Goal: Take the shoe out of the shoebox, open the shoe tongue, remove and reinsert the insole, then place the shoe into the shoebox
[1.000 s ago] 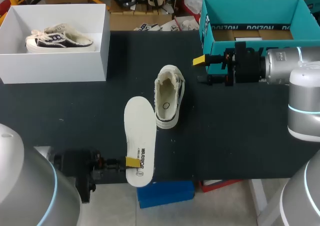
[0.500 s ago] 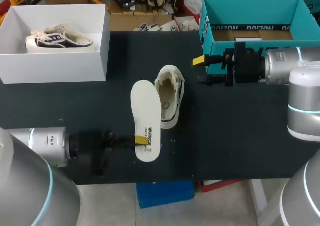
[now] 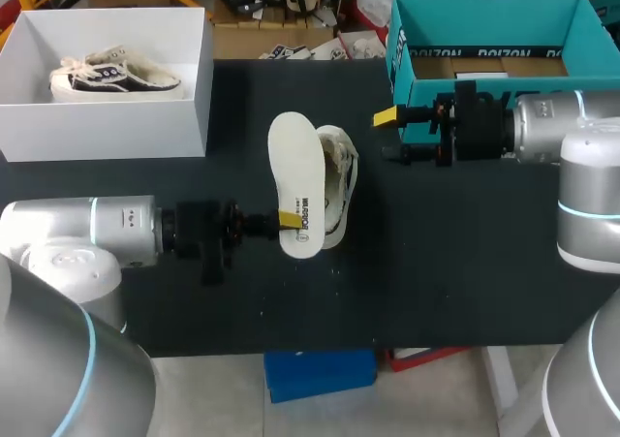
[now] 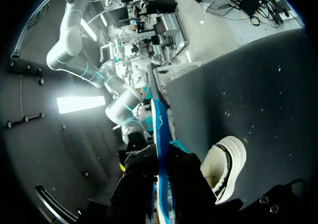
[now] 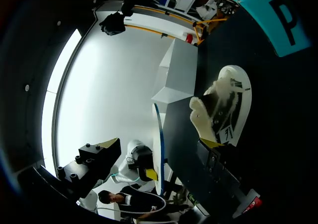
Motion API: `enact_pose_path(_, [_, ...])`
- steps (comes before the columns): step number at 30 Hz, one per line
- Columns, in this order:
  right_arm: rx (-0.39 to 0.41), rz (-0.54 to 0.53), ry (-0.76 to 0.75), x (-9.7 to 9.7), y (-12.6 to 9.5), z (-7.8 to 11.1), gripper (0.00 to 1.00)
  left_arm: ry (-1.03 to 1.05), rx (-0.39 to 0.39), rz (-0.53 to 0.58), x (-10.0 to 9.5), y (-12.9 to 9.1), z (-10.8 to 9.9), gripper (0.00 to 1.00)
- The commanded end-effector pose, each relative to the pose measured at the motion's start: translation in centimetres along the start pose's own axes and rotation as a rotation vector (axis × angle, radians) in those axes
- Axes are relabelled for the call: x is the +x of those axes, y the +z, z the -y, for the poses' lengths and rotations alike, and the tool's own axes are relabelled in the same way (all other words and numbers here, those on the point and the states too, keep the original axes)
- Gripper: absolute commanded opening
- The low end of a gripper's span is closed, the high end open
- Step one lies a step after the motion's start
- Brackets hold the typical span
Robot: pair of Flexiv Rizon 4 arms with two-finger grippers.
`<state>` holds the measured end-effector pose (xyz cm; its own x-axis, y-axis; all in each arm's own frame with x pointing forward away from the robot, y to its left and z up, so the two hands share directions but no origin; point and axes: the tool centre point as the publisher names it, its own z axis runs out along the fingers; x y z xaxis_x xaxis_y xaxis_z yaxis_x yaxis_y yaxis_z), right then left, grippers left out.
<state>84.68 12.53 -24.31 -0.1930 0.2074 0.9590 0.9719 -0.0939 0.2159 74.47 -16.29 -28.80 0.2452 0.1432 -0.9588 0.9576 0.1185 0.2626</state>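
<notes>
- The left pincer [image 3: 288, 218] was clamped on the narrow end of the white insole [image 3: 298, 185], one yellow tip showing on its upper face.
- In the head view, the insole's broad face was turned upward. Its far end pointed away from the robot, and its long right edge overlapped the shoe's left side. Whether it touched the shoe could not be told.
- In the left wrist view, the insole [image 4: 158, 129] appeared edge-on, running straight out from between the dark fingers, with the shoe [image 4: 226, 167] just beside it.
- The pale shoe [image 3: 336, 190] sat on its sole near the middle of the black table [image 3: 436, 263], out of both boxes. Its fuzzy-lined opening faced up.
- The right pincer [image 3: 389, 135] hung above the table just in front of the teal shoebox [image 3: 426, 64], level with the shoe and to its right. Its fingers stood apart and held nothing.
- In the right wrist view, the shoe [image 5: 223, 110] lay ahead of the spread fingers. Beyond it the insole [image 5: 158, 154] showed as a thin edge.
- The teal shoebox stood open at the far right of the table, with brown card visible inside.
- A white box [image 3: 107, 127] stood open at the far left corner, well apart from the shoe. A second shoe [image 3: 111, 74], dark and cream, lay on its side inside it.
</notes>
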Motion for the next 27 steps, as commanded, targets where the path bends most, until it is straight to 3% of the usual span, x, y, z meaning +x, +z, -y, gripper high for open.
enact_pose_path(1, [-0.004, 0.001, 0.000, 0.0, 0.1, 0.1, 1.00, -0.003, 0.013, 0.002, 0.4, 1.5, -1.6, 0.00])
enact_pose_path(21, [-0.004, 0.001, 0.000, 0.0, 0.1, 0.1, 1.00, -0.004, 0.014, 0.002, 0.4, 1.5, -1.6, 0.00])
enact_pose_path(27, [0.098, 0.022, -0.030, -0.2, 1.8, 0.5, 1.00, -0.004, 0.014, 0.002, 0.4, 1.5, -1.6, 0.00])
